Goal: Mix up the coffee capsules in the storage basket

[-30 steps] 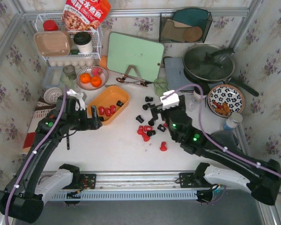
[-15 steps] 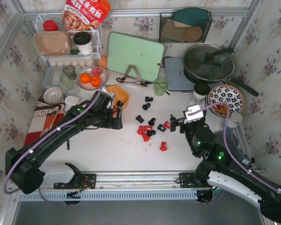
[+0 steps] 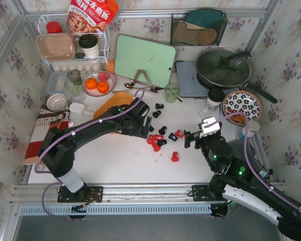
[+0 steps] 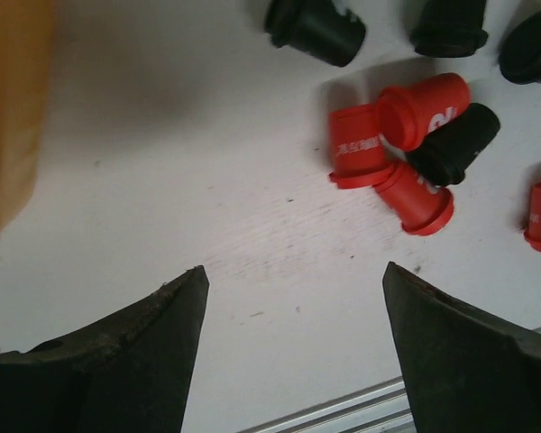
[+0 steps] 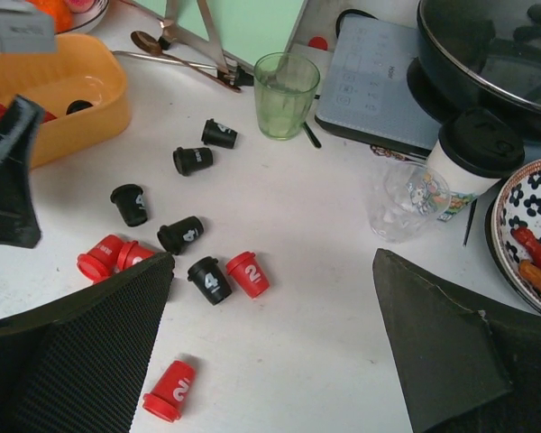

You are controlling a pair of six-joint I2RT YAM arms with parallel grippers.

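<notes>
White table: L gripper was spread, empty; coffee capsules lay just ahead-right of it. R gripper spread too.

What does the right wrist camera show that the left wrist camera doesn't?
Only the right wrist view shows the green glass, the lidded pan, the floral plate, a lone red capsule and capsules inside the storage basket. Only the left wrist view shows the jaws of the left gripper open and empty above the table, and the rail at its near edge. Both show the basket's orange wall and the red-and-black cluster lying loose on the table.
</notes>
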